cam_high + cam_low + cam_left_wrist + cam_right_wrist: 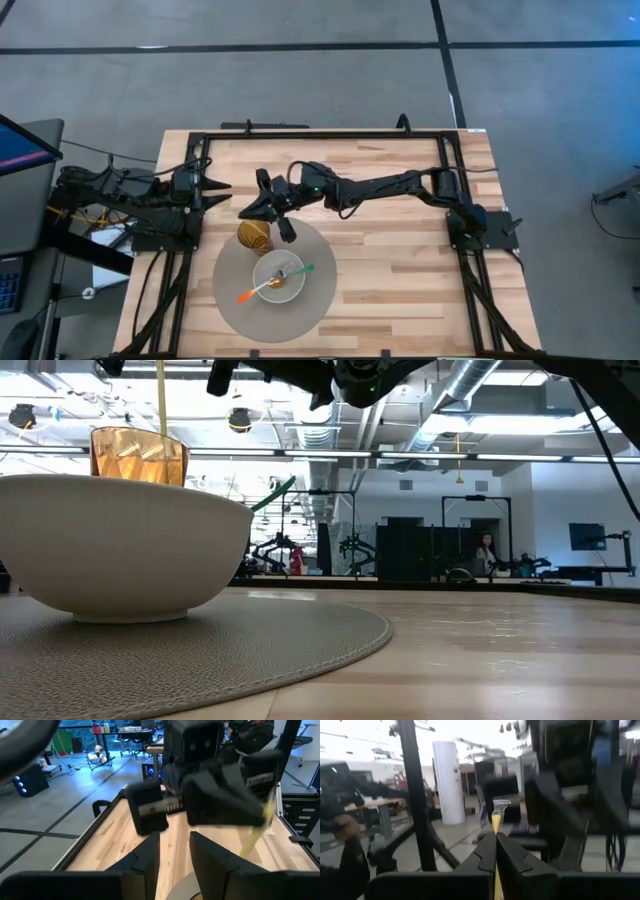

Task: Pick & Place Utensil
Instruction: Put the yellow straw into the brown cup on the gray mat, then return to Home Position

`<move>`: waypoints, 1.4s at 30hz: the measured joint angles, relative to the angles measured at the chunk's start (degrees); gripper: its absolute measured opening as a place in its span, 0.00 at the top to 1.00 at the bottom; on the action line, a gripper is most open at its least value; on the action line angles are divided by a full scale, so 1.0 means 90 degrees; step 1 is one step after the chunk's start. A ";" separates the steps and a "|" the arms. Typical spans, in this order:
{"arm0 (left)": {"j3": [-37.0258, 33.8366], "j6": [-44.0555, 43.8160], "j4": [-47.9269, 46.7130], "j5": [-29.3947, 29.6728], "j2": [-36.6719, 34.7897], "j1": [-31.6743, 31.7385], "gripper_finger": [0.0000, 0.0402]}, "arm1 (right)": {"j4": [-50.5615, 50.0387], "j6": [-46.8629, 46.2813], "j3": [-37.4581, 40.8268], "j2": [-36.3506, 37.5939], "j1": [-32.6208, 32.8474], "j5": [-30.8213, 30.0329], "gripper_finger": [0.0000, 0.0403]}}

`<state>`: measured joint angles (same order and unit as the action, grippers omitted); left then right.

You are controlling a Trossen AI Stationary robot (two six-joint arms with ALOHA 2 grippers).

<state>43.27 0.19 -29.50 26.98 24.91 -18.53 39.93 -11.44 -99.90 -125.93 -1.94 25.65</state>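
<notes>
Right gripper (pixel 262 208) fingers pinching a yellow utensil (pixel 496 822), hanging straight below them above the amber cup (pixel 253 237). Orange utensil (pixel 275 283) in the white bowl (pixel 279 278) beside it. Left gripper (pixel 217 189) parked apart, fingers narrowly spread.

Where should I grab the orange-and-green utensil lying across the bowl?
Grip the utensil by its orange end, which sticks out past the bowl over the mat. Come from above, pincer straddling the shaft; its middle sits in the bowl.
</notes>
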 joint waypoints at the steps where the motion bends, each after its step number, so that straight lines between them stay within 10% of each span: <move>1: 0.0000 0.0000 0.0000 0.0000 0.0000 -0.0002 0.73 | -0.0149 0.0000 0.0000 0.0000 -0.0009 0.0000 1.00; 23: 0.0004 -0.0002 -0.0002 -0.0002 0.0000 0.0000 0.73 | -0.0650 0.0853 0.0000 0.0005 0.0027 -0.0022 0.99; 42: 0.0004 -0.0070 -0.0004 -0.0002 0.0000 -0.0002 0.73 | -0.2092 0.1489 0.0010 0.1036 0.0141 -0.0007 0.65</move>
<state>43.31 -0.45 -29.54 26.96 24.91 -18.55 21.09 1.96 -99.81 -116.61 -0.66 25.58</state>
